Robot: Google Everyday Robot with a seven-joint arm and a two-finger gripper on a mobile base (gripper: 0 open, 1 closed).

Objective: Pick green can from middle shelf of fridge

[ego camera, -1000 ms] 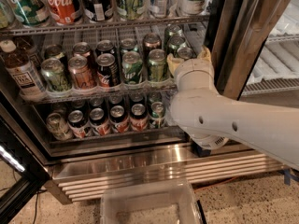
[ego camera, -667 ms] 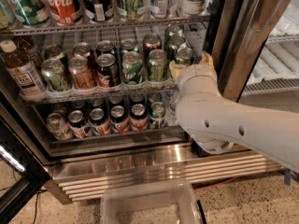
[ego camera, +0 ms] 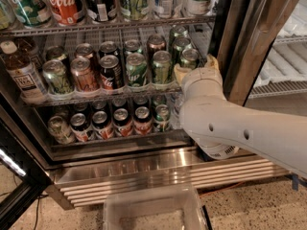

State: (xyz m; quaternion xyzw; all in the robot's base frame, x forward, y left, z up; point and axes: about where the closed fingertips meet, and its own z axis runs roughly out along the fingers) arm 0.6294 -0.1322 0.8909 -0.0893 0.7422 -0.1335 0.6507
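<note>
The fridge (ego camera: pixel 144 169) has a brushed stainless-steel base, dully shiny, with ribbed metal strips along its front. The middle shelf (ego camera: pixel 96 96) is thin grey metal wire. The green can (ego camera: pixel 190 56) is glossy painted aluminium with a bare silver lid. The cans (ego camera: pixel 67 4) above look like glossy printed metal. The arm (ego camera: pixel 230 128) is smooth, matt white plastic. Its gripper (ego camera: pixel 194 68), at the shelf's right end by the green can, shows pale cream, rubbery-looking parts. The bin (ego camera: pixel 153 210) below is cloudy translucent plastic, and the floor (ego camera: pixel 249 207) is speckled, stone-like.
</note>
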